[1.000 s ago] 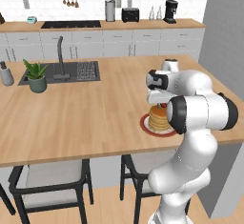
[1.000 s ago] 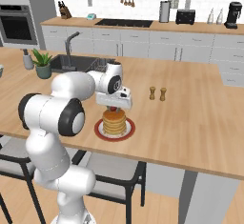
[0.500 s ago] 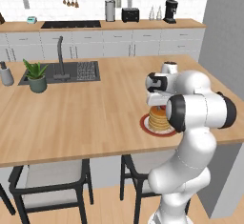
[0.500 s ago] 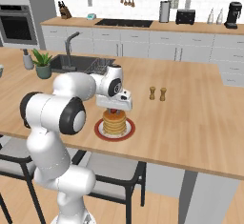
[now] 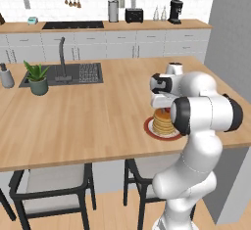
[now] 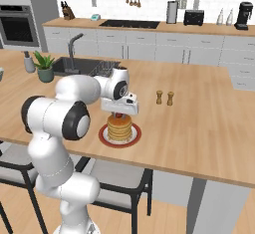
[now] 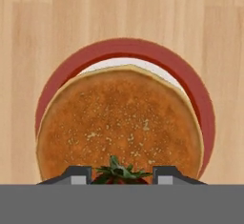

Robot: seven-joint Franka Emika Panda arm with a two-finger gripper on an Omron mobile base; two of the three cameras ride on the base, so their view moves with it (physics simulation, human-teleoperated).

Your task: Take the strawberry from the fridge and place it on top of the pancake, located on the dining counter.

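The pancake (image 7: 119,118) is a golden-tan stack on a red-rimmed plate (image 7: 143,49), standing on the light-wood dining counter (image 5: 88,121). My gripper (image 7: 121,175) hangs straight down just above the stack's middle. A tiny red strawberry (image 7: 119,176) with green leaves sits between the two fingertips, which press close on either side. From the base views the gripper (image 5: 164,107) (image 6: 118,113) hovers right over the pancake (image 5: 163,122) (image 6: 119,127), with a spot of red under the hand. The fridge is out of view.
Salt and pepper shakers (image 6: 165,97) stand on the counter right of the plate. An inset sink (image 5: 63,75) and a potted plant (image 5: 37,77) lie far to the left. Chairs (image 5: 54,185) line the counter's near edge. Bare wood surrounds the plate.
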